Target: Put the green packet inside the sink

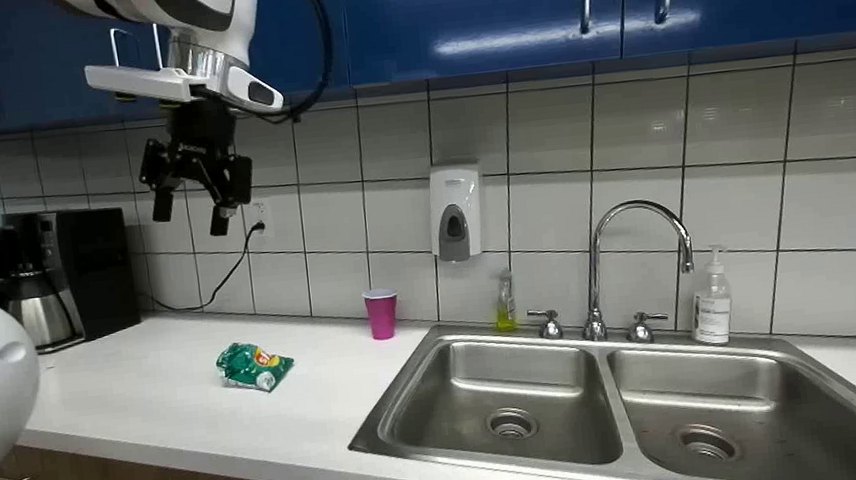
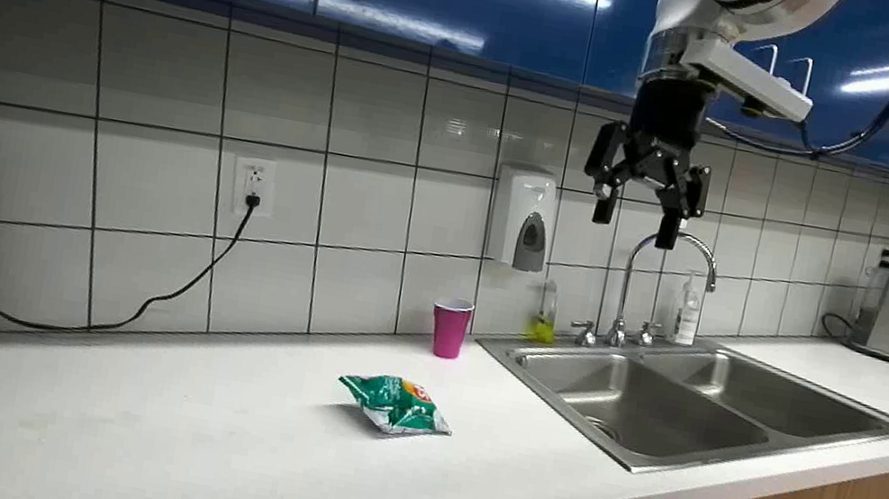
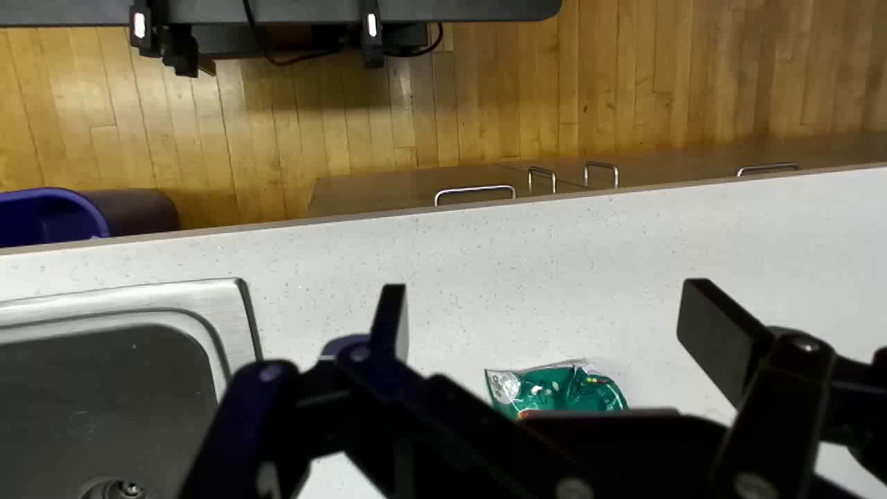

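Open counter point(image 1: 326, 394) parts packet point(image 1: 250, 367) from sink point(image 1: 492, 392); pink cup point(image 1: 382, 315) stands behind.

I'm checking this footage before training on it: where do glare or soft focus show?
Both exterior views: bright streaks of glare on the blue cabinets, softer highlights in the sink; wrist view: nearest parts of the gripper dark and soft, the green packet sharper beyond.

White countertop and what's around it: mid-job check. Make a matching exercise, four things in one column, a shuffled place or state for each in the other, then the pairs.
Things
1. crinkled green snack packet
2. pink tapered cup
3. stainless steel double-bowl sink
4. black two-finger gripper

Places and states
A. open in the air, holding nothing
B. lying on the white countertop
C. set into the countertop
D. standing upright near the pale tiled wall

Pairs: 1-B; 2-D; 3-C; 4-A
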